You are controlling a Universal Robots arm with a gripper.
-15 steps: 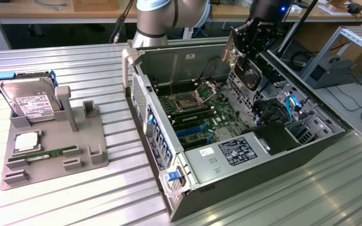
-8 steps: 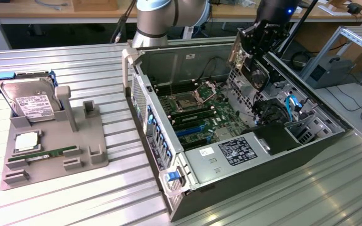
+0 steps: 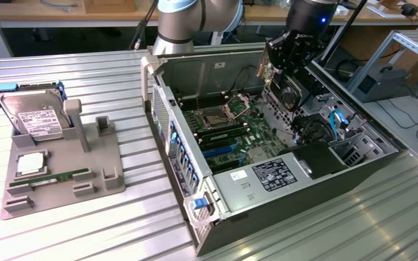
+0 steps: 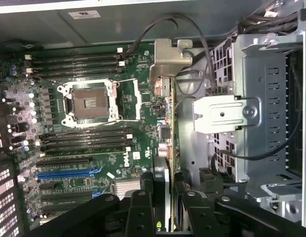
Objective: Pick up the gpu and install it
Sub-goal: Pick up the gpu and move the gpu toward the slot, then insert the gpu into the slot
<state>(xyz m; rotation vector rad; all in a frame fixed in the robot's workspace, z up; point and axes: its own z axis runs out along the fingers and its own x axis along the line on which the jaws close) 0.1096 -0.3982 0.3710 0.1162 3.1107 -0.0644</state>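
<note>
Wrist view: jaws clamp the gpu point(image 4: 167, 128) edge-on over the motherboard point(image 4: 143, 136), drive cage point(image 4: 261, 98) just beside it.

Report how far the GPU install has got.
Done: the gpu is picked up. In hand: the gripper is shut on it, holding it edge-on over the open computer case, above the motherboard. Left: it sits in no slot yet.

Ribbed metal table point(image 3: 85, 228), wooden workbench point(image 3: 20, 13) behind (bit cluttered), aluminium frame point(image 3: 406, 41) and loose floor cables point(image 3: 411, 117) at the exterior view's right.
</note>
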